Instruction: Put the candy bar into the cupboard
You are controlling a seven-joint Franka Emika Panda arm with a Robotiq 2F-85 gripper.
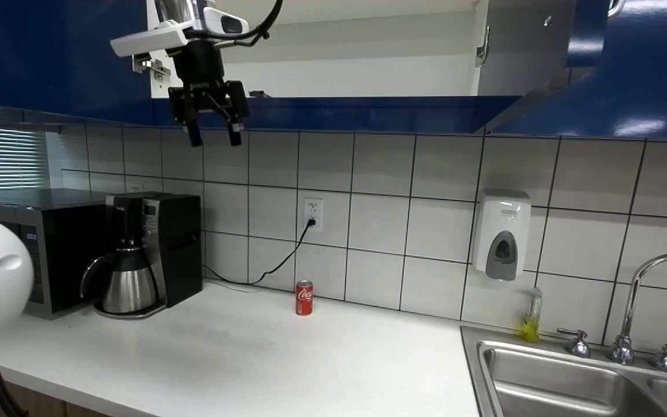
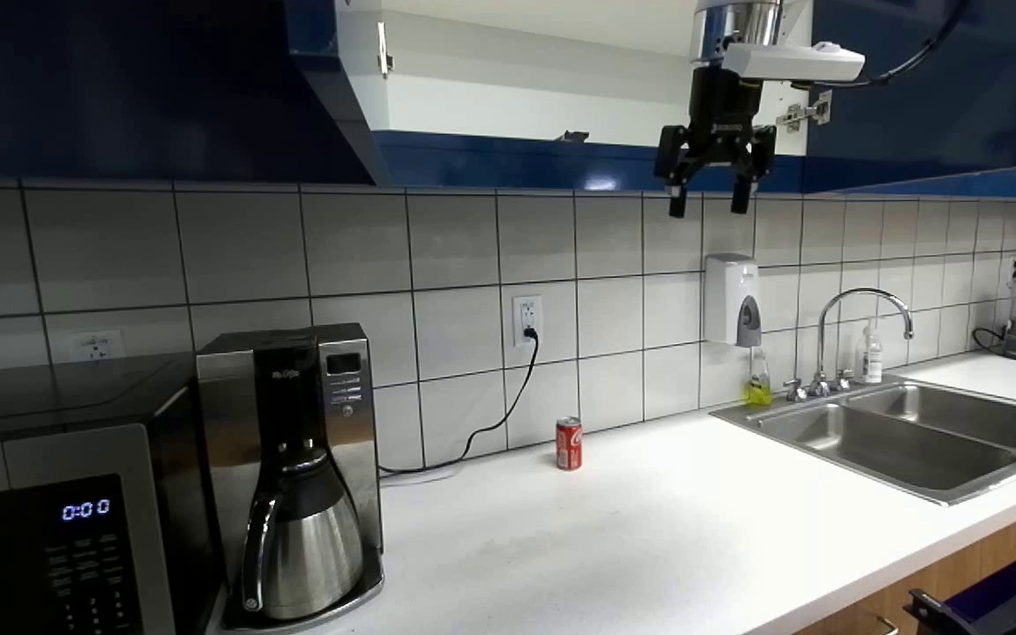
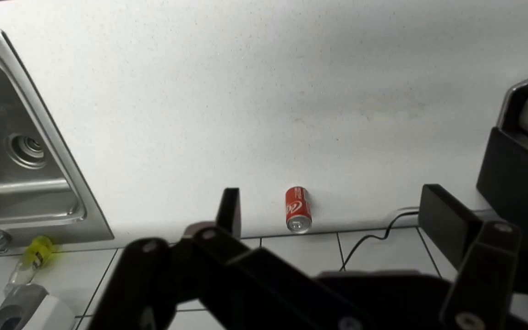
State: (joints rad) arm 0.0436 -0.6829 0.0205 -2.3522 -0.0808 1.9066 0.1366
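Observation:
The cupboard (image 1: 368,116) hangs on the wall with its glossy blue doors open and white interior showing; it is also in an exterior view (image 2: 508,159). A small dark thing that looks like the candy bar (image 1: 259,94) lies inside on the cupboard floor near the front edge. Only its top shows above the edge in both exterior views (image 2: 573,137). It is out of the wrist view. My gripper (image 1: 215,136) is open and empty, pointing down in front of the cupboard, apart from the bar; in an exterior view (image 2: 709,205) and the wrist view (image 3: 330,206) its fingers are wide apart.
A red can (image 1: 304,298) stands on the white counter (image 1: 287,359) near the tiled wall. A coffee maker (image 2: 296,476) and a microwave (image 2: 76,529) stand at one end, a sink (image 2: 905,441) at the other. Open blue doors (image 1: 55,63) flank the cupboard opening. A soap dispenser (image 1: 502,234) hangs below.

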